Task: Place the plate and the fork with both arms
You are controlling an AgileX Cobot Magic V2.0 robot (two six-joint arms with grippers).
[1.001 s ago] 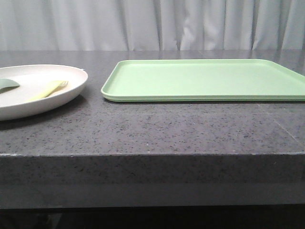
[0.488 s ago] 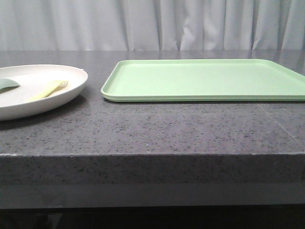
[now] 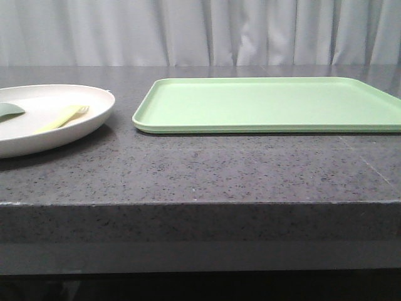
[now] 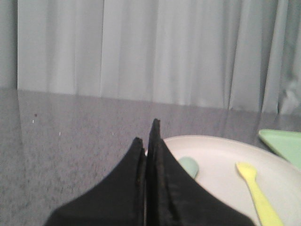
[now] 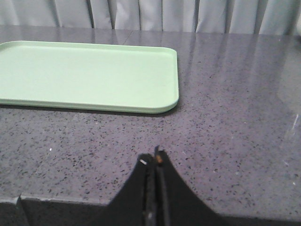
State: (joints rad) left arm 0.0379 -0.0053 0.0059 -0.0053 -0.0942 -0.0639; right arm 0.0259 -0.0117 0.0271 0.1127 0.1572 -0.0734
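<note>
no change is found against the earlier front pictures: the plate (image 3: pixel 44 119), the fork (image 3: pixel 62 118) and the tray (image 3: pixel 269 103) all lie where they lay, and neither arm has entered the front view.

on the left of the dark speckled bench (image 3: pixel 200 169) sits the plate, a large round cream-white dish with a raised rim and a matte look, partly cut off by the picture's edge. the fork lies inside it, pale yellow, with a flat handle and short tines that point toward the rear of the bench. beside the fork, also in the plate, lies a grey-green utensil (image 3: pixel 9 110), only partly visible at the picture's edge. in the left wrist view the left claw (image 4: pixel 146 139) has its black fingers pressed together with nothing between them; it sits over the near rim of the plate (image 4: pixel 225 165), and hides part of that rim and part of the grey-green utensil (image 4: pixel 189 165). the fork (image 4: pixel 257 193) shows clear of it.

to the right, apart from the plate, lies the light-green rectangular tray, flat, with nothing on it. a pale curtain (image 3: pixel 200 31) hangs behind the bench.

in the right wrist view the right claw (image 5: pixel 154 162) is likewise closed on nothing, over bare bench near the front edge, well short of the tray (image 5: pixel 89 75).
</note>
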